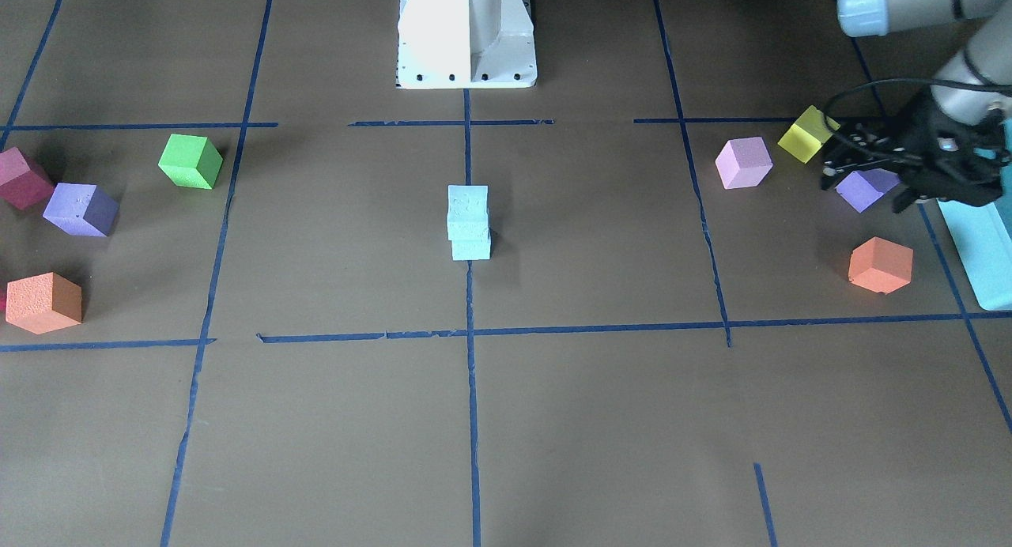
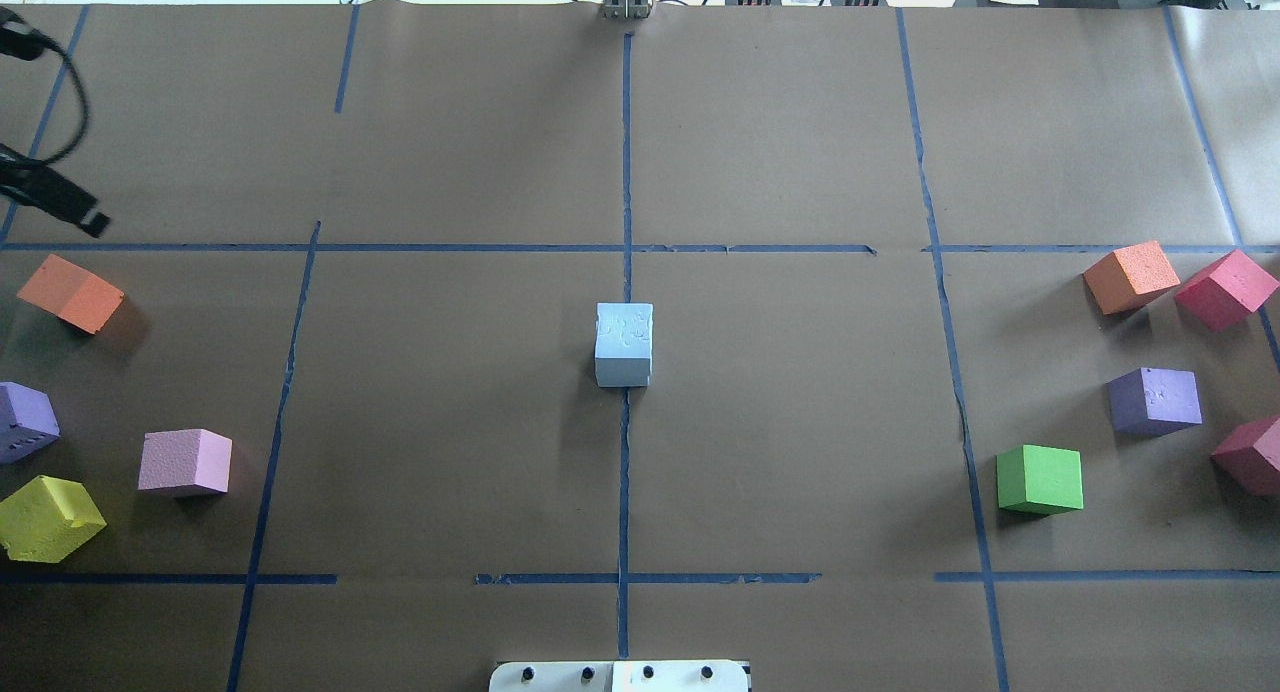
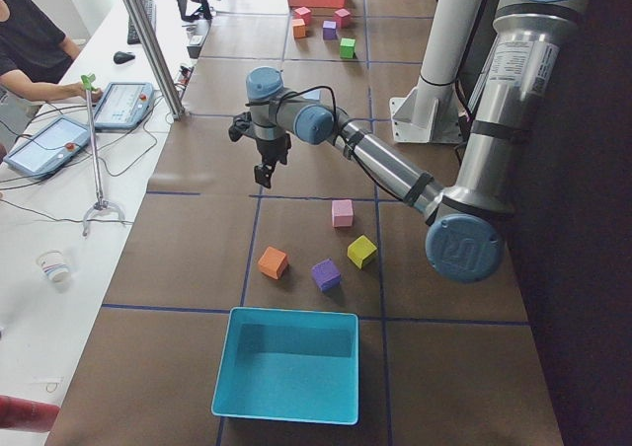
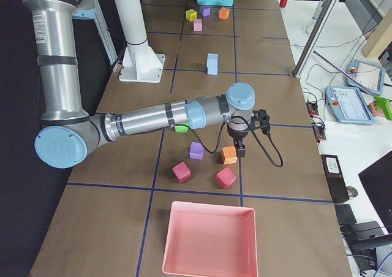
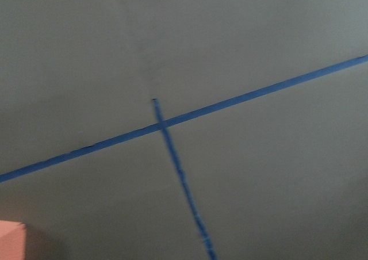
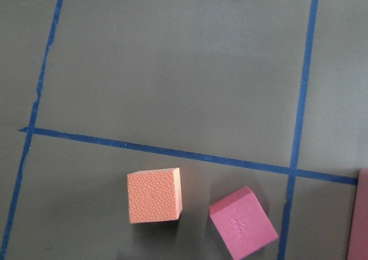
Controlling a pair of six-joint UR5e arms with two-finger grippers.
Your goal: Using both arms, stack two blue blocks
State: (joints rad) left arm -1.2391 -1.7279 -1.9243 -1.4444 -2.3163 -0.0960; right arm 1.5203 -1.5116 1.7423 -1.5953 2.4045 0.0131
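The two blue blocks stand stacked at the table's centre on the blue tape line, the upper block on the lower block. The stack also shows in the overhead view and in the exterior right view. My left gripper hovers high near the orange cube at its side of the table; its jaws look spread and empty. My right gripper hangs above an orange cube. It shows only in that side view, its jaws open and empty.
Loose cubes lie on both sides: green, purple, orange, pink, yellow, orange. A teal box stands at the left end, a pink tray at the right end. The white pedestal is behind.
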